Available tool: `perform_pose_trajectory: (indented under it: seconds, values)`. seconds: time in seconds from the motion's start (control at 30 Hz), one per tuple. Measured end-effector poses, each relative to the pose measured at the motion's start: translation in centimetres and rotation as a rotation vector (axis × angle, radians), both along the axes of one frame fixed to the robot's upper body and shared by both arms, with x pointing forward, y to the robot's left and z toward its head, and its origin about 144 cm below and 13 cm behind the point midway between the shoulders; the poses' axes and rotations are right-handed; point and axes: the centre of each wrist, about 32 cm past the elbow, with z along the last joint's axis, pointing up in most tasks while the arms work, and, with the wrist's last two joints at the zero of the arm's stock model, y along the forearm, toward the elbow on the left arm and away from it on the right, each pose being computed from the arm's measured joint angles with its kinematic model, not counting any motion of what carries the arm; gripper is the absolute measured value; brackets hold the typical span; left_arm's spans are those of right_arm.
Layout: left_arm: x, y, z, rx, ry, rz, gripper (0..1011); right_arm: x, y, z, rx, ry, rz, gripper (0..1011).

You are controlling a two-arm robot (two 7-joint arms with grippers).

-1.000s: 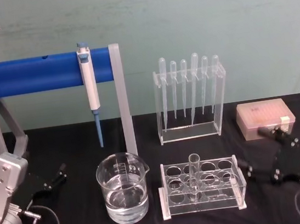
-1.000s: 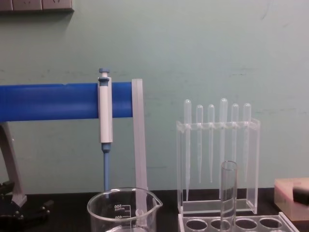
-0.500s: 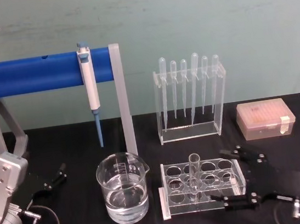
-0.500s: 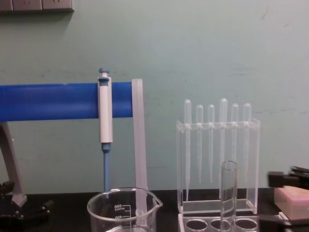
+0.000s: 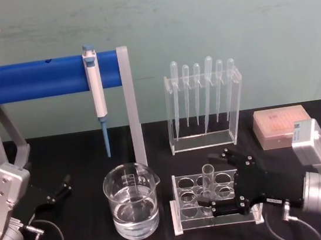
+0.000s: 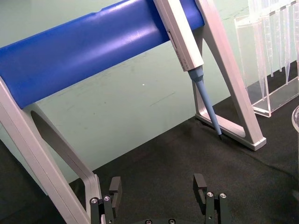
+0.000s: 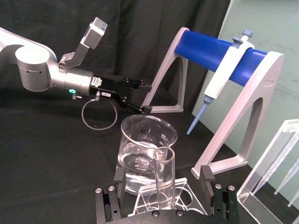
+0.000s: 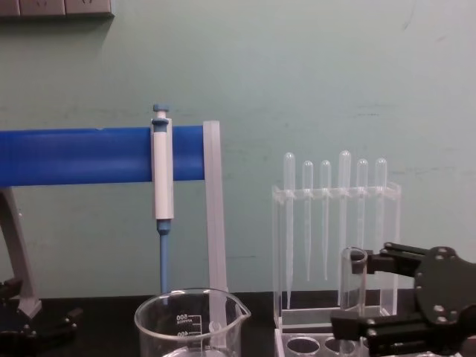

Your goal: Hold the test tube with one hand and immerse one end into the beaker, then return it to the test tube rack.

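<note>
Right black gripper (image 5: 206, 181): apart, around long clear glass test tube (image 7: 164, 179), right of wide clear glass beaker (image 5: 131, 206) | left black gripper (image 6: 157, 182): apart, left of beaker

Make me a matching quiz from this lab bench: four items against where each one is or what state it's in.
1. long clear glass test tube
2. wide clear glass beaker
3. blue-and-white pipettor
4. black left gripper

A. hanging on the blue bar
B. open, parked on the left
C. part-filled with clear liquid
D. upright in the clear rack, between the open right gripper fingers

Pairs: 1-D, 2-C, 3-A, 4-B
</note>
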Motion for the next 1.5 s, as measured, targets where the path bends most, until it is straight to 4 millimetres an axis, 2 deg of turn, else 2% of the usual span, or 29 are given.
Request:
perform_pose_trajectory:
  seconds: [0.5,0.67,0.7,0.87,1.1,1.17,1.2,1.3,1.33,1.4,1.5]
  values:
    - [0.00,0.00,0.00,0.000,0.000,0.000,1000,0.26,0.55,-0.03,-0.009,-0.001,-0.002,1003]
    - [0.00,0.00,0.00,0.000,0.000,0.000,1000,0.26,0.54,-0.03,-0.008,-0.001,-0.002,927]
    - [0.00,0.00,0.00,0.000,0.000,0.000,1000,0.27,0.53,-0.02,-0.008,-0.001,-0.002,875]
    - [0.00,0.00,0.00,0.000,0.000,0.000,1000,0.27,0.51,-0.01,-0.008,-0.001,-0.003,760]
    - [0.00,0.00,0.00,0.000,0.000,0.000,1000,0.27,0.49,0.00,-0.007,-0.001,-0.003,516]
    - [0.00,0.00,0.00,0.000,0.000,0.000,1000,0.27,0.48,0.00,-0.007,-0.001,-0.003,477]
    - [0.00,0.00,0.00,0.000,0.000,0.000,1000,0.27,0.48,0.00,-0.007,-0.001,-0.003,419]
    - [0.00,0.00,0.00,0.000,0.000,0.000,1000,0.27,0.48,0.00,-0.007,-0.001,-0.003,361]
    - [0.00,0.00,0.00,0.000,0.000,0.000,1000,0.27,0.48,0.00,-0.007,-0.001,-0.003,292]
    - [0.00,0.00,0.00,0.000,0.000,0.000,1000,0.27,0.48,0.01,-0.006,-0.002,-0.003,230]
    - [0.00,0.00,0.00,0.000,0.000,0.000,1000,0.28,0.48,0.02,-0.006,-0.002,-0.003,225]
